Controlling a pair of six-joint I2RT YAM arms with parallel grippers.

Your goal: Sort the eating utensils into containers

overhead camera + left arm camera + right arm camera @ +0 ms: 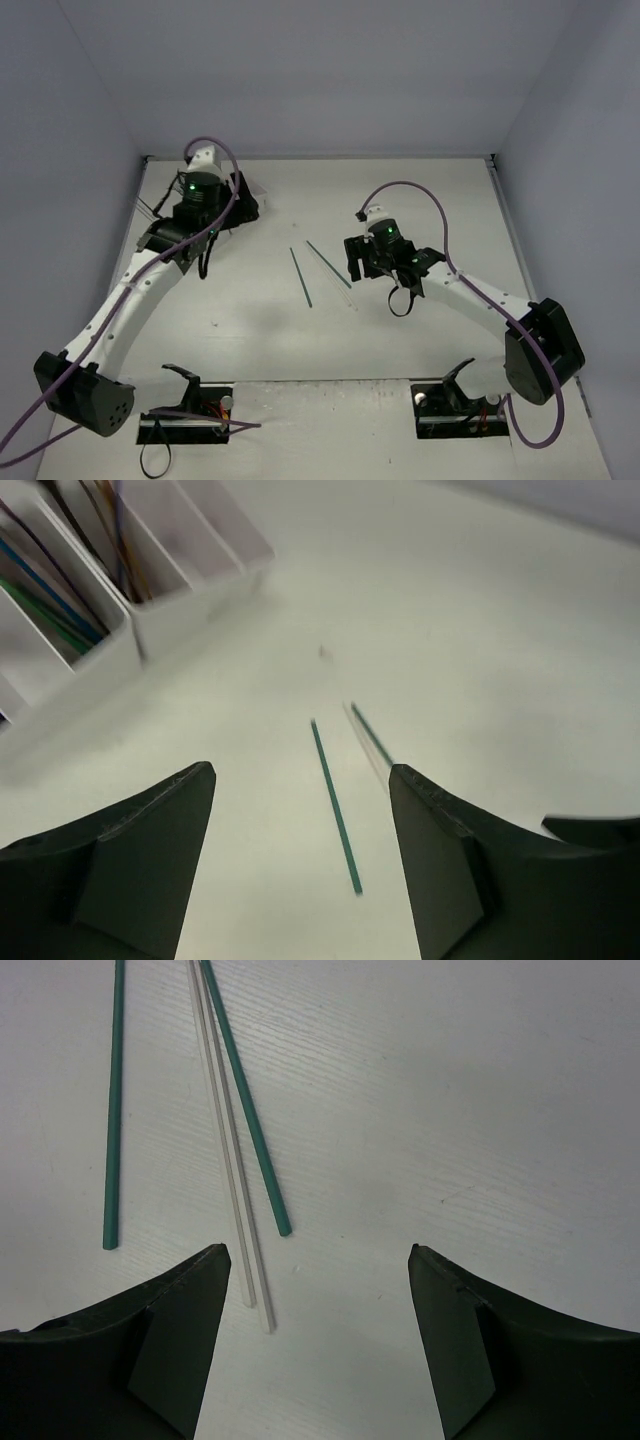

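The right gripper [315, 1255], jaws apart, hangs just behind the ends of a teal stick [245, 1110] and two clear sticks [232, 1160]; it should centre over one alone before closing.

Soft, even overhead light, bright on the white table [420, 200]; only faint, diffuse shadows lie across it; the left wrist view is blurred, its caddy [160, 630] smeared; the right wrist view shows the sticks [248, 1110] crisply.
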